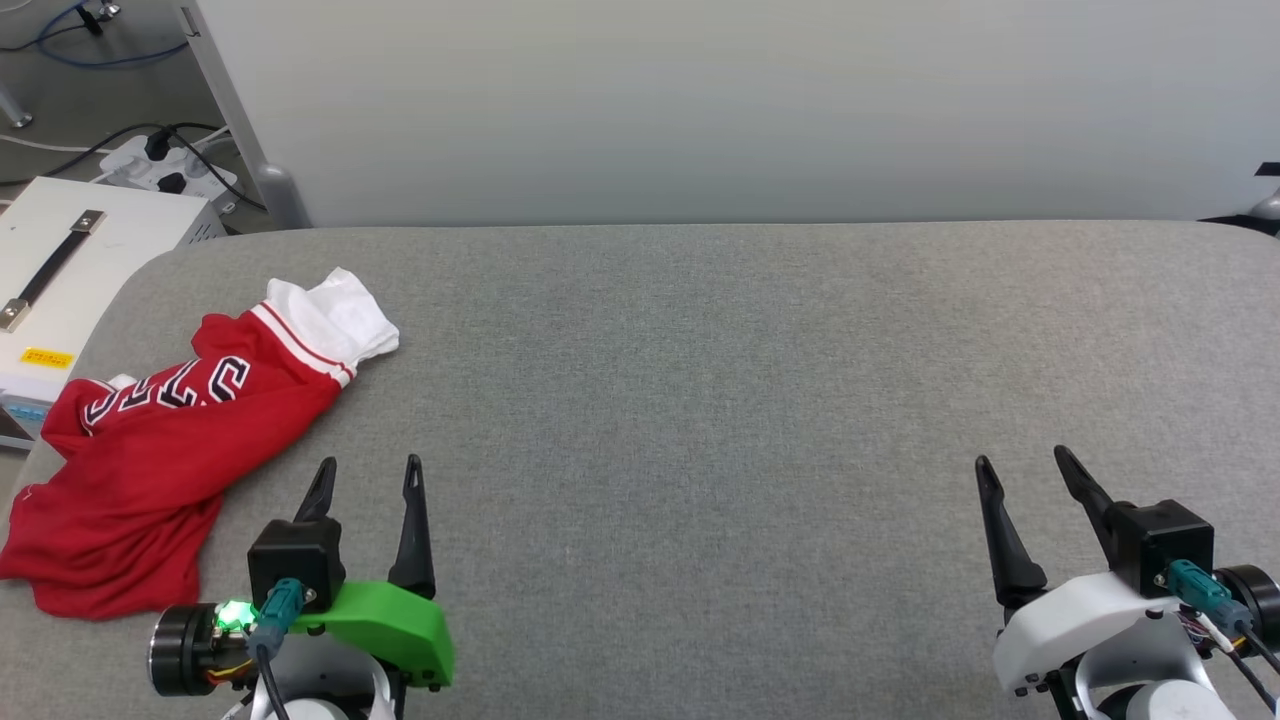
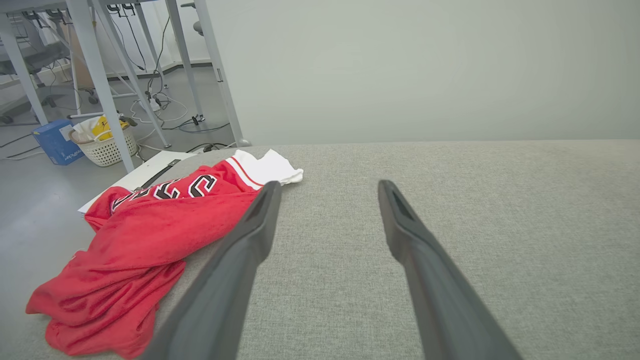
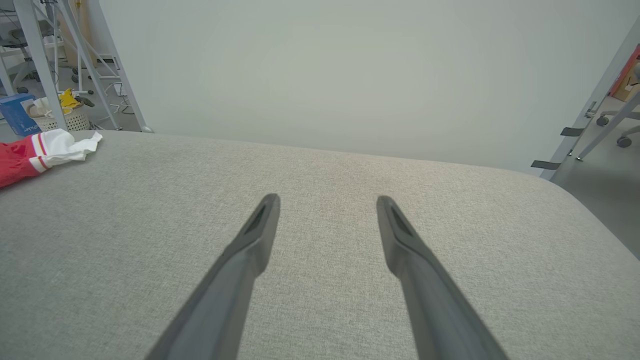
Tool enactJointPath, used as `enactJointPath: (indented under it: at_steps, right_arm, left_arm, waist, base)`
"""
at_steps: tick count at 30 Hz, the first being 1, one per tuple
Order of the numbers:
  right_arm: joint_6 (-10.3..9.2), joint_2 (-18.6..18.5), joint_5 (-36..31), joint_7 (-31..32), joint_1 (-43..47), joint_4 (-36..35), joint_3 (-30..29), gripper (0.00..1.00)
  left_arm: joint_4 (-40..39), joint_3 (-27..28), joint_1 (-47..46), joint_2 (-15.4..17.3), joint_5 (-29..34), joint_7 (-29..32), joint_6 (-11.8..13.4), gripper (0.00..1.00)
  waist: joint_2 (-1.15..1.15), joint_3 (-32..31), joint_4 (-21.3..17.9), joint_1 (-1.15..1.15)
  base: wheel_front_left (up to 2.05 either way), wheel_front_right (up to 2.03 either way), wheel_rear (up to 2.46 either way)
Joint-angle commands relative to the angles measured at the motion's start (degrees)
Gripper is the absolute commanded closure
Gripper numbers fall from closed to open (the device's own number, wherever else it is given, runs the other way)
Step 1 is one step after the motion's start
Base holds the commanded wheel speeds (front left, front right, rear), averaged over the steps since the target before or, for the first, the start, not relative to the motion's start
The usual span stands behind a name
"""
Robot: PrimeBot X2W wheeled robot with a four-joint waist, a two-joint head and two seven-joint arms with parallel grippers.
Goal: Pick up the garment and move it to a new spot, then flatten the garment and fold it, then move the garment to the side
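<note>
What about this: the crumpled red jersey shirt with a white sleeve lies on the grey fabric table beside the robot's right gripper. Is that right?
Not quite. The crumpled red jersey shirt lies on the grey fabric table beside the left gripper, not the right gripper, as the head view shows.

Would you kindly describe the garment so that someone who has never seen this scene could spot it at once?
Find the wide grey cloth-covered table before the pale wall. At its left end, next to a white case with a black handle, lies a crumpled garment. It stands out as the bright red heap with one white sleeve, striped trim and black, white-edged lettering.
</note>
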Motion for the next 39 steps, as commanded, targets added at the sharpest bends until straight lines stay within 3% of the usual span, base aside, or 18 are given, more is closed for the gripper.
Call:
enactJointPath:
  at_steps: [1, 39]
  right_arm:
    - [-0.01, 0.0, 0.7, -0.6, -0.2, -0.5, -0.3, 0.0]
    - [-0.02, 0.0, 4.0, -5.1, 0.6, -3.0, -0.8, 0.0]
  left_arm:
    - [-0.2, 0.0, -0.1, 0.0, -0.5, -0.6, 0.4, 0.0]
    - [0.0, -0.4, 0.2, -0.1, -3.2, -5.1, 1.1, 0.0]
  waist:
    - [0.0, 0.0, 0.0, 0.0]
    - [0.0, 0.1, 0.1, -0.01]
  base:
    - [0.0, 0.0, 0.0]
    - [0.0, 0.0, 0.0]
